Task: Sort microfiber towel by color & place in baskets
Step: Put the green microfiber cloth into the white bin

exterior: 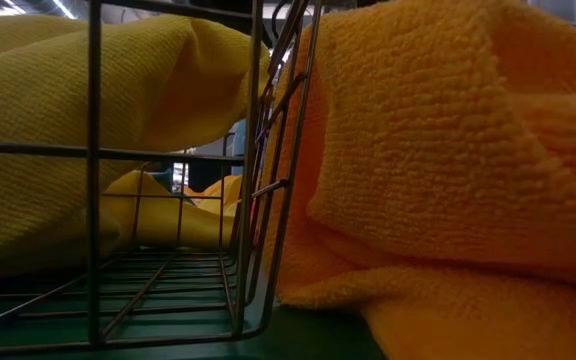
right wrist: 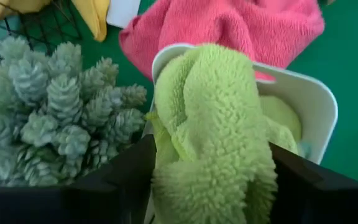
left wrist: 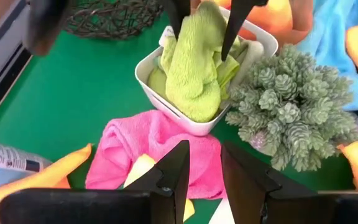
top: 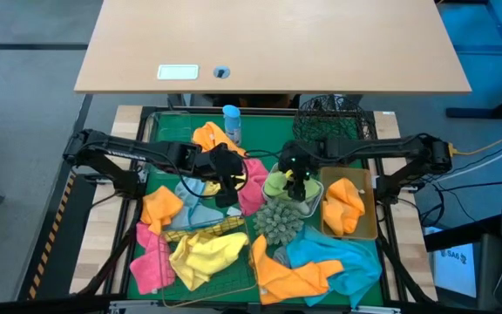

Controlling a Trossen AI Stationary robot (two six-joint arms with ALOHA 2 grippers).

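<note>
The right gripper is gripping the green towel directly above the white tray, while the left gripper, slightly open and empty, is waiting beside it.

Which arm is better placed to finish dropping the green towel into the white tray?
Right. Its gripper already grips the green towel over the white tray; the left gripper is beside it, empty.

A towel hangs into the white tray, which sits left of the tan tray, with the spiky ball just in front and another towel to its left.
</note>
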